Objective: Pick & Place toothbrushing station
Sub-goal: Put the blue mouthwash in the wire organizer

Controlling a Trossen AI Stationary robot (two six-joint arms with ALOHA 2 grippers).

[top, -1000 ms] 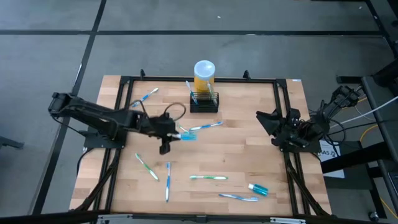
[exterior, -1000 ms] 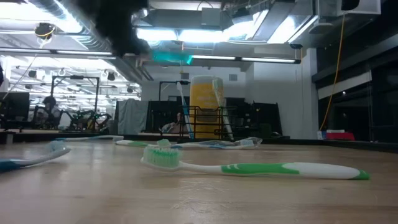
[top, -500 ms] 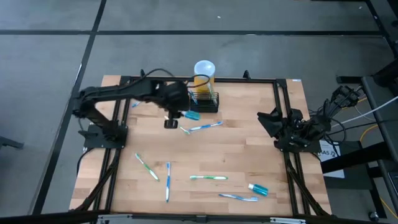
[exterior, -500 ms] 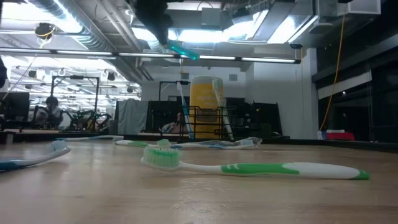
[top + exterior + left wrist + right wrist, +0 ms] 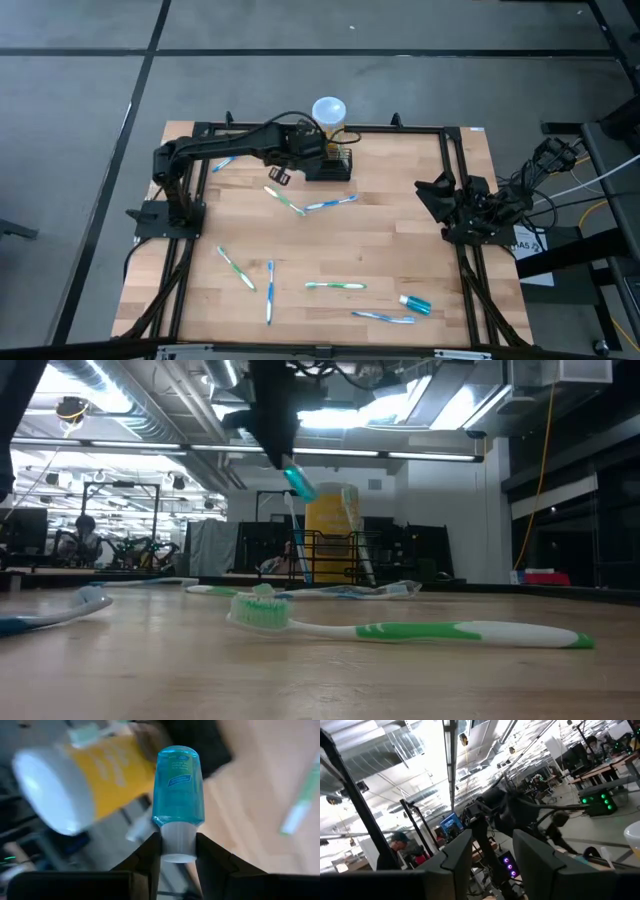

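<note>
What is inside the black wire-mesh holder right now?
In the low view, the holder has two toothbrushes standing upright in it. The yellow cylinder stands behind. From above, the left gripper, holding a blue tube, covers its interior.

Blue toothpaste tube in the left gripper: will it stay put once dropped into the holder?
The blue tube, pinched at its white cap, looks light and smooth, so probably slippery. Rounded, it may roll if it misses the wire-mesh holder.

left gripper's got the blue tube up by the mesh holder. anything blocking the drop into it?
Partly. The left gripper holds the blue tube by its white cap, above the black mesh holder. Two toothbrushes already stand in the holder, and the yellow cylinder stands right behind it. Nothing else shows in the way.
</note>
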